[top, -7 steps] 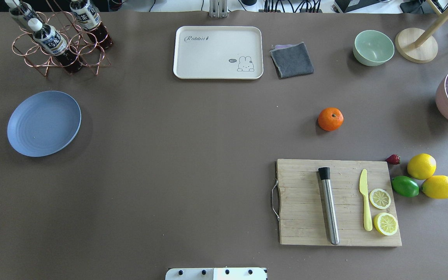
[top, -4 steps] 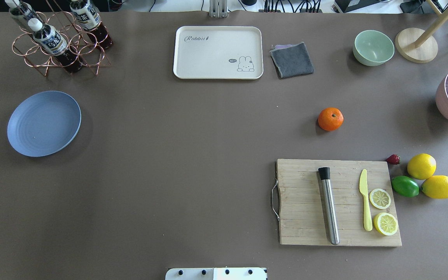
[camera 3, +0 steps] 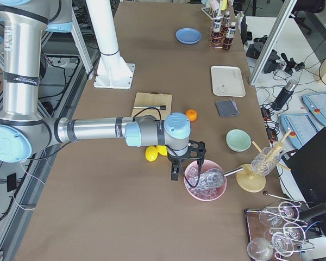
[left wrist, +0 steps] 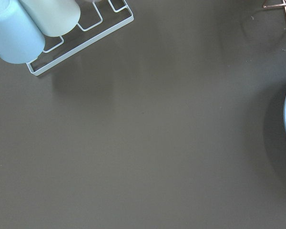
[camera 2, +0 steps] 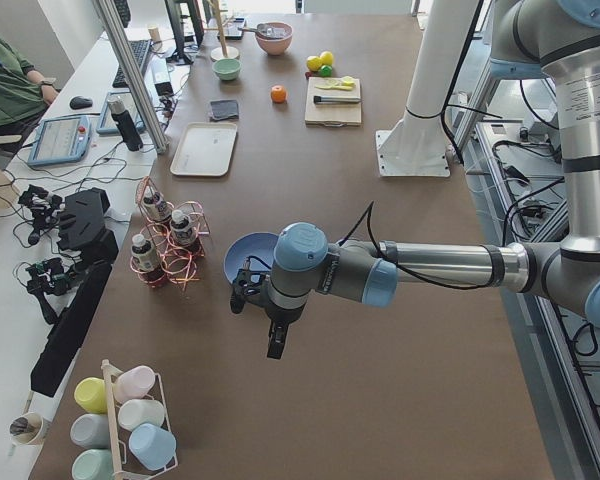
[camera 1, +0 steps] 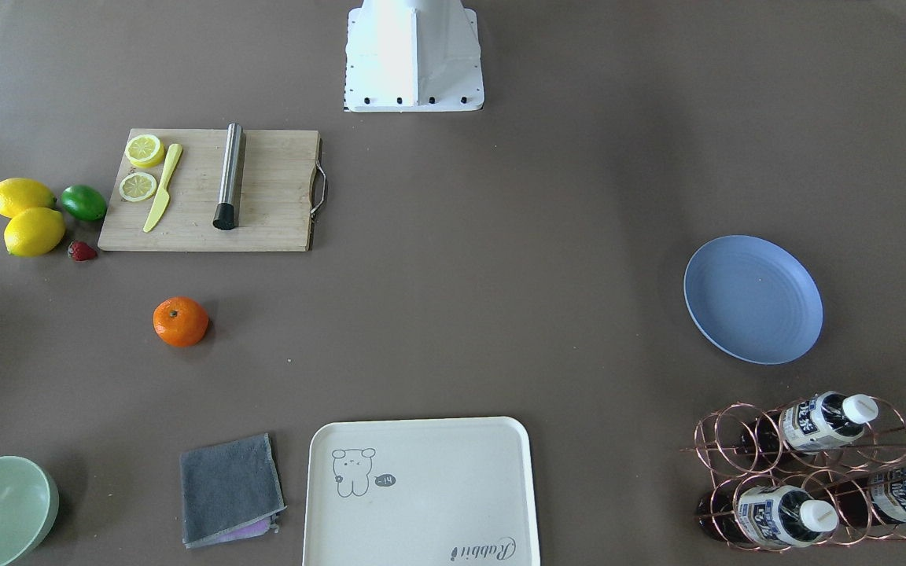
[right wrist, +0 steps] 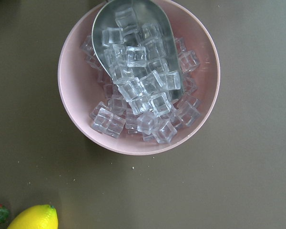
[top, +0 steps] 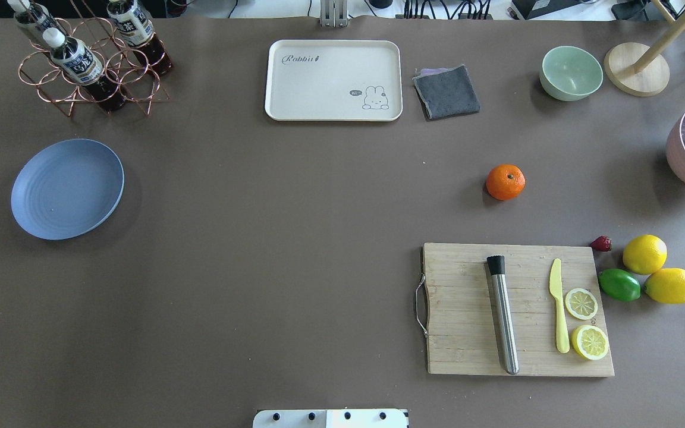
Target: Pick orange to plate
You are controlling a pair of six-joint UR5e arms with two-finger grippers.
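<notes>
Resting on table: dimpled round orange (top: 505,182); ringed matte plate (top: 67,189) well apart.

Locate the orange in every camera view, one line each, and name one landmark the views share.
Front-facing: orange left of centre, below the cutting board.
Overhead: orange right of centre, above the cutting board.
Exterior left: orange far up top, left of the cutting board.
Exterior right: orange mid-picture, right of the cutting board.
Left wrist: not in view.
Right wrist: not in view.
Shared landmark: the cutting board.
</notes>
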